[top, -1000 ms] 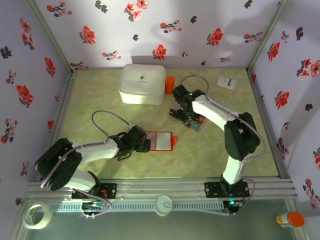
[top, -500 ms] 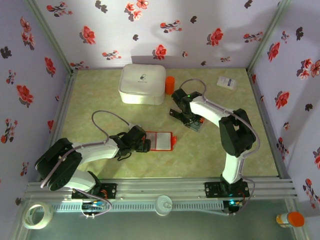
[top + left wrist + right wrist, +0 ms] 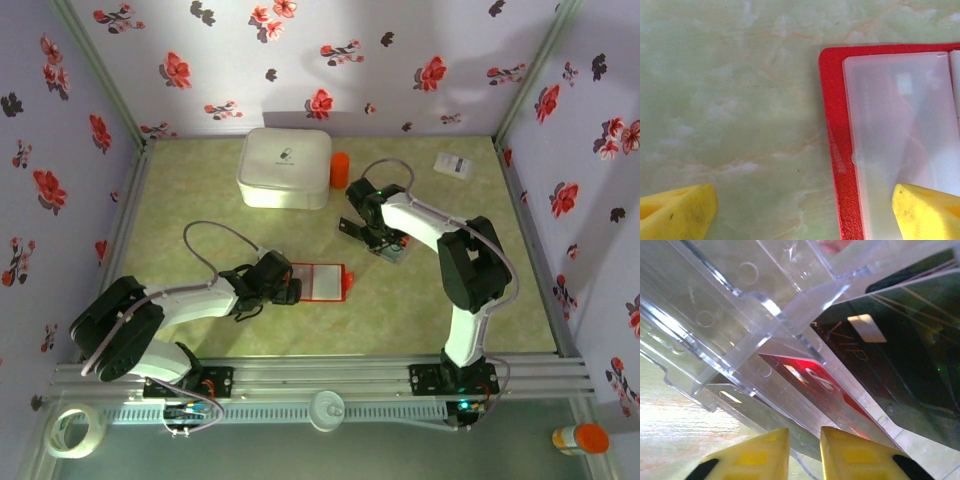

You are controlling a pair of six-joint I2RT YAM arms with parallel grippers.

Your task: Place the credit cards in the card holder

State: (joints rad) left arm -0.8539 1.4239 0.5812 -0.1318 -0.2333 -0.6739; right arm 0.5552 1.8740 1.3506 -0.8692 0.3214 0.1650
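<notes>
Your left gripper [image 3: 802, 200] is wide apart at 9 o'clock of the card holder [image 3: 832, 125]; right gripper [image 3: 804, 437] almost together at the credit cards [image 3: 905, 365], hold unclear.

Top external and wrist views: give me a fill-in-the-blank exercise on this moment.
1. The open card holder is ___ around its pale inside.
2. The left pincer stands ___, straddling the holder's edge.
3. By the right pincer, a black card and a red card sit in a rack of ___ plastic.
Missing words: red; open; clear.
</notes>
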